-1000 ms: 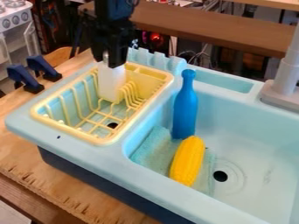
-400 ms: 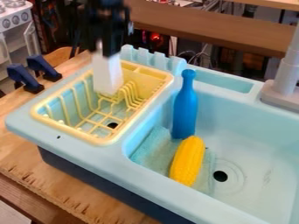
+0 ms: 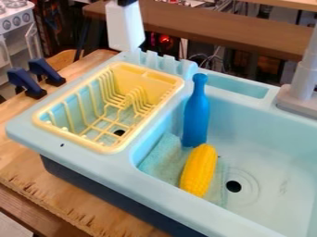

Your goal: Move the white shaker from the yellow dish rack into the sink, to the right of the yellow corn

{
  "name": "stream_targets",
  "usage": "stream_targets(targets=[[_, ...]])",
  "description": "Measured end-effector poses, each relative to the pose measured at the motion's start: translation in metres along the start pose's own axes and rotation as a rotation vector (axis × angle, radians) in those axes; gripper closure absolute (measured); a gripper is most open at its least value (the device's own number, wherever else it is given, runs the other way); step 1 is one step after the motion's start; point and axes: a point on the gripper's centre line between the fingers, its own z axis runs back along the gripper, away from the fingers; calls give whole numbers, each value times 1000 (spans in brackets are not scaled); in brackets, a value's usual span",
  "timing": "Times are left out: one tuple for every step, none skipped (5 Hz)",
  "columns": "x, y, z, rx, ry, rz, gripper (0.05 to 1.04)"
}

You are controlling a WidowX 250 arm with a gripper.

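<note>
Above the white object (image 3: 125, 27) it grips, the hand (image 3: 127, 2) is cut off.

Bright, soft light I had across the sink (image 3: 123, 171), the white block (image 3: 123, 28) brightly lit, gentle shading inside the basin (image 3: 278, 148), a dimmer background, a red glow (image 3: 165, 40)

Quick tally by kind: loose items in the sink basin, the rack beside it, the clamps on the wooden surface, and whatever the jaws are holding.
Blue bottle: 1
Yellow corn cob: 1
Teal cloth: 1
Yellow rack: 1
Dark blue clamps: 2
White boxy item, held: 1
Total: 7
</note>
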Motion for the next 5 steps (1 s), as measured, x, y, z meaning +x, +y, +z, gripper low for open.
stream_targets(targets=[[4,-25,5,-30,-17,-61,559],[-9,-72,18,-146,-116,-129,559],[-22,-111,30,-236,-210,-196,559],[-40,-137,53,-280,-255,-291,559],[-46,-150,48,-329,-216,-338,559]])
